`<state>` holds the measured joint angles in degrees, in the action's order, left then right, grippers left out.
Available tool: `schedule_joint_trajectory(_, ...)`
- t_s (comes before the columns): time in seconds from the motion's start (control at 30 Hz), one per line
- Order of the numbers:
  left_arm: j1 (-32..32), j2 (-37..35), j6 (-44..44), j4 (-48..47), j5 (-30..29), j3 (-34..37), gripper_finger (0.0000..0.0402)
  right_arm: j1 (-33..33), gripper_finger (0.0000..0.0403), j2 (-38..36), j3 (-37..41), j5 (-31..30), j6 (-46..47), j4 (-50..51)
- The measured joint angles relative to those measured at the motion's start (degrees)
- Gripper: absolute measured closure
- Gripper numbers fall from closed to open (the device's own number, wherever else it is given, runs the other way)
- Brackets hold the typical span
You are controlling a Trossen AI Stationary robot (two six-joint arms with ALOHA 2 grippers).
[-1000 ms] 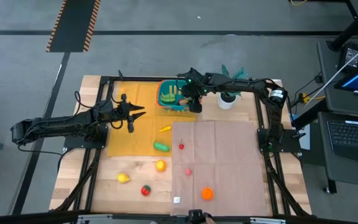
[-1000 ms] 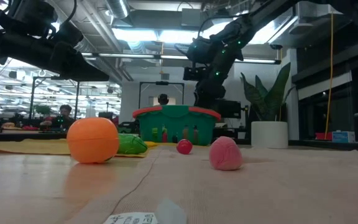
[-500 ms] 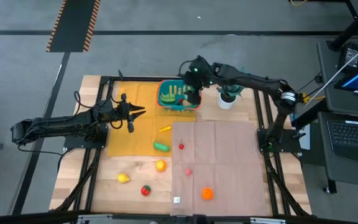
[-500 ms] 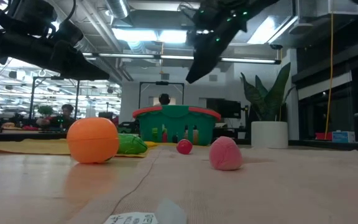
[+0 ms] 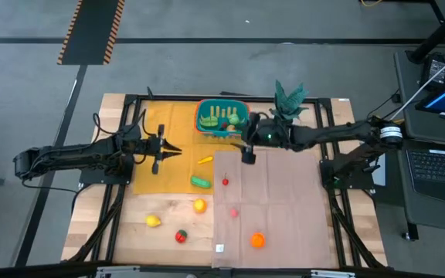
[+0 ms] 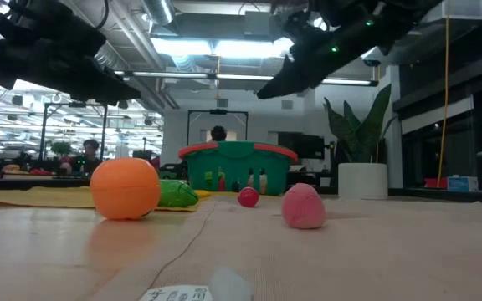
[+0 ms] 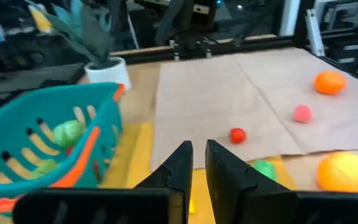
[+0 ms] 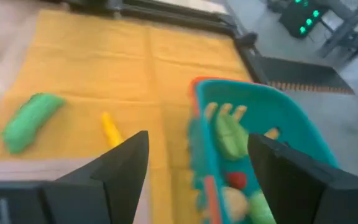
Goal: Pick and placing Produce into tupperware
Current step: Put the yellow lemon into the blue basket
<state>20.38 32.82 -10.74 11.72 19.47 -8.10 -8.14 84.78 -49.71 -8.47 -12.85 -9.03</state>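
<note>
Now that my right tool point(image 5: 248, 155) has swung back from over the tupperware point(image 5: 221, 117) to hang just beside its front corner, above the edge of the tan cloth point(image 5: 273, 197), I judge a drop-off finished and the next pick about to start. In the right wrist view its two fingers point(image 8: 118, 167) stand wide apart with nothing between them, and it touches nothing.

Working outward from the tupperware: inside it lie several green and yellow pieces already delivered. Just in front of it on the yellow mat point(image 5: 168, 158) is the small yellow-orange piece point(image 5: 205, 160), then the green vegetable point(image 5: 200, 182) and the little red ball point(image 5: 225, 181). Farther on are the pink piece point(image 5: 233, 211) and the yellow-orange fruit point(image 5: 199, 205); farthest, near the front edge of the desk point(image 5: 91, 232), sit the yellow one point(image 5: 153, 221), the red one point(image 5: 181, 236) and the orange point(image 5: 257, 240).

My left tool point(image 5: 170, 148), out to the side of the tupperware over the mat, has narrowed its fingers point(image 7: 179, 165) to a thin slit over the last second, with nothing gripped.
</note>
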Motion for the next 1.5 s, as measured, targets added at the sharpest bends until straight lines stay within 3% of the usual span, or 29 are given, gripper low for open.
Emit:
schedule_joint_trajectory(0.27,-10.31,0.19,4.73,-12.05,-3.57,-4.38,0.0382,3.99,0.0128,-0.44,3.48,-0.18,2.72,-1.91)
schedule_joint_trajectory(0.53,-31.24,0.97,10.98,-20.92,-22.72,-10.48,0.0399,5.42,0.0128,-0.58,7.58,0.01,3.66,-15.31)
schedule_joint_trajectory(0.7,-43.55,3.15,19.87,-28.51,-35.24,-13.96,0.0398,5.33,0.0128,-0.58,11.93,-0.04,4.92,-21.02)
schedule_joint_trajectory(0.83,-51.3,8.42,27.69,-34.25,-40.66,-19.08,0.0386,5.35,0.0128,-0.58,15.29,-0.01,6.66,-26.38)
schedule_joint_trajectory(1.2,-62.77,33.59,53.5,-60.11,-42.05,-39.73,0.0356,5.99,0.0128,-0.55,18.07,0.0,7.05,-31.11)
schedule_joint_trajectory(1.5,-67.95,48.15,65.63,-64.19,-31.24,-48.02,0.0335,7.24,0.0128,-0.55,18.07,0.1,9.62,-31.18)
